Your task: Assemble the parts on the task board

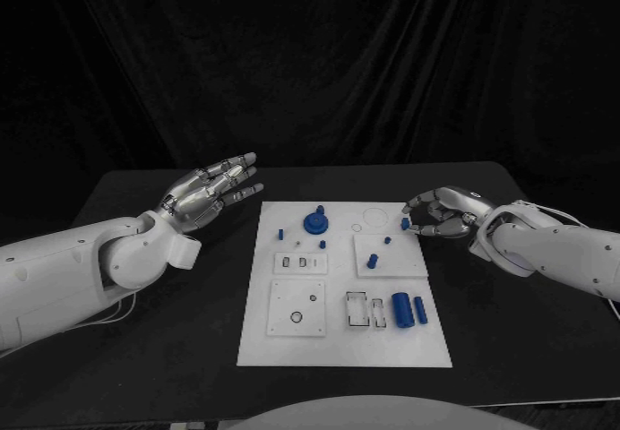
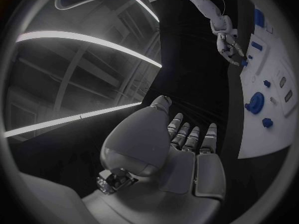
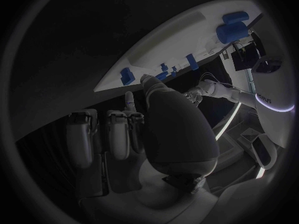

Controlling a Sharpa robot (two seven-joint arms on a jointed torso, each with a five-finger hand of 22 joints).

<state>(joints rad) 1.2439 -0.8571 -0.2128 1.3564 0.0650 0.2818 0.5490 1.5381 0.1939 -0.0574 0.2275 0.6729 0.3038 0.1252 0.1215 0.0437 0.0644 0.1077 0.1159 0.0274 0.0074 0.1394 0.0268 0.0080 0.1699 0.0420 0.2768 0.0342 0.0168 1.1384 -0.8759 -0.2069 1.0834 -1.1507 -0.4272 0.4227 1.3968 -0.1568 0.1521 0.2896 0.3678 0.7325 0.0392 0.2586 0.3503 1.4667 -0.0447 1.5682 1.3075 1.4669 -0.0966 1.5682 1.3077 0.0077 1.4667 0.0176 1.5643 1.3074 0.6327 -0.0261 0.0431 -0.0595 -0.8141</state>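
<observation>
The task board [image 1: 344, 349], a white plate, lies in the middle of the black desk [image 1: 155, 358]. On it sit several blue parts. A round gear-like part [image 1: 316, 222] with a knob stands near the board's far edge, left of its midline, and a small peg [image 1: 280, 235] stands just to its left. Another small part [image 1: 322, 244] sits just on the near side of the gear. On the raised square panel at the board's far right, a short peg [image 1: 386, 240] and a longer slanted part [image 1: 372, 261] lie a little apart. Toward the board's near right, a thick cylinder [image 1: 402, 311] and a thinner one [image 1: 420, 310] lie side by side, next to two upright slot frames [image 1: 363, 310].

The right hand [image 1: 435, 215] is at the board's far right edge, fingers curled inward, with a small blue part [image 1: 404, 223] at its fingertips; it appears about to pinch this piece just over the edge of the raised panel. In the right wrist view the same fingertips [image 3: 147, 78] meet the board's rim among small blue parts.

The left hand [image 1: 213, 192] hovers off the board's far left corner, above the desk, palm turned up and fingers spread and straight, holding nothing. In the left wrist view its fingers [image 2: 190, 137] extend flat beside the board's edge.
</observation>
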